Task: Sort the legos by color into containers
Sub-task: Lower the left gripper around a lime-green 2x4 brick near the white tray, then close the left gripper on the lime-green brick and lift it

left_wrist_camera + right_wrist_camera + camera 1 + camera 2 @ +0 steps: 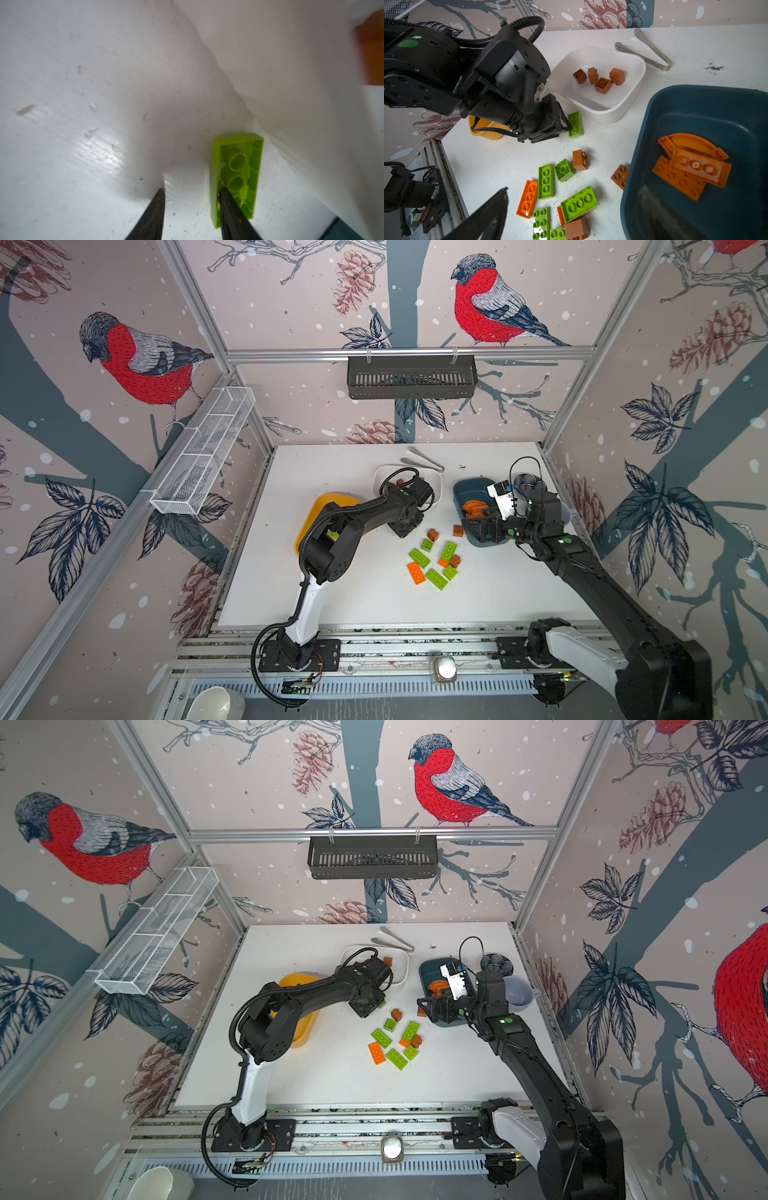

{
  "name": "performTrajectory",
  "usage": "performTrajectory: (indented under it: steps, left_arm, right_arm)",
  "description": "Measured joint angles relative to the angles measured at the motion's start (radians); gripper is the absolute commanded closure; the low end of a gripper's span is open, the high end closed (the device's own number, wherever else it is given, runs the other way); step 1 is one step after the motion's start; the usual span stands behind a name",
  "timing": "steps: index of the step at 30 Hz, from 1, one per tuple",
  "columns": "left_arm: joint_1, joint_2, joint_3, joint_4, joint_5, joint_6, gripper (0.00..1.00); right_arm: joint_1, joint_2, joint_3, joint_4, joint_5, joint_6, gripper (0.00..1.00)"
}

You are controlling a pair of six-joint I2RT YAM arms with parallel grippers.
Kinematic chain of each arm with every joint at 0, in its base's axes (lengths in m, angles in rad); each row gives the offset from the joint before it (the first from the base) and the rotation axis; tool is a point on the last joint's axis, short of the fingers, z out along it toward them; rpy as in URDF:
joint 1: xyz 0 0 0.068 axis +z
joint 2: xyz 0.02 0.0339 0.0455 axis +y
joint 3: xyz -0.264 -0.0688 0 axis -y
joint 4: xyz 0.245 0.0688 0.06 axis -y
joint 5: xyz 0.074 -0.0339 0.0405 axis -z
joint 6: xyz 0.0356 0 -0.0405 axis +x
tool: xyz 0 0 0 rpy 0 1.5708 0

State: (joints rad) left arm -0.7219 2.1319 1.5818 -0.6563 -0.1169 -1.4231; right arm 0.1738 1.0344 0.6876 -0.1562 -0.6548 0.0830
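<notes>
Left pincer [192, 193]: placed low at the worktop [332, 597], just under the white tub near the centre of both top views. Its jaws are seen parted with nothing between them, and one finger is laid against a green plate.
Green plate [236, 164]: lying upside down just beside the white tub's wall, its hollow underside turned to the left wrist camera.
Right pincer [469, 526]: spread wide and empty, held over the lower-left rim of the teal tub, right of centre.
White tub [629, 97]: four brown cubes [602, 84] are contained.
Teal tub [695, 108]: orange pieces [691, 166], one of them curved, are piled inside.
Yellow tub [328, 502]: left of centre, largely covered by the left arm.
Loose legos [434, 562]: green, orange and brown pieces are scattered mid-frame on the worktop.
Tongs [648, 54]: laid above the white tub.
</notes>
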Motion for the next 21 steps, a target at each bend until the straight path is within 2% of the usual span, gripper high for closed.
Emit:
performTrajectory:
  steps: [5,10,21]
  left_arm:
    - [0.000,0.001,0.012,-0.074,-0.019,0.026,0.63]
    - [0.000,-0.017,0.003,-0.118,-0.043,0.069,0.63]
    - [0.000,-0.034,0.044,-0.132,-0.055,0.123,0.53]
  right_arm:
    - [0.000,-0.007,-0.005,0.000,0.000,0.000,0.01]
    - [-0.005,-0.019,-0.016,0.000,0.000,0.001,0.01]
    - [-0.009,-0.025,-0.019,0.002,-0.003,0.001,0.00]
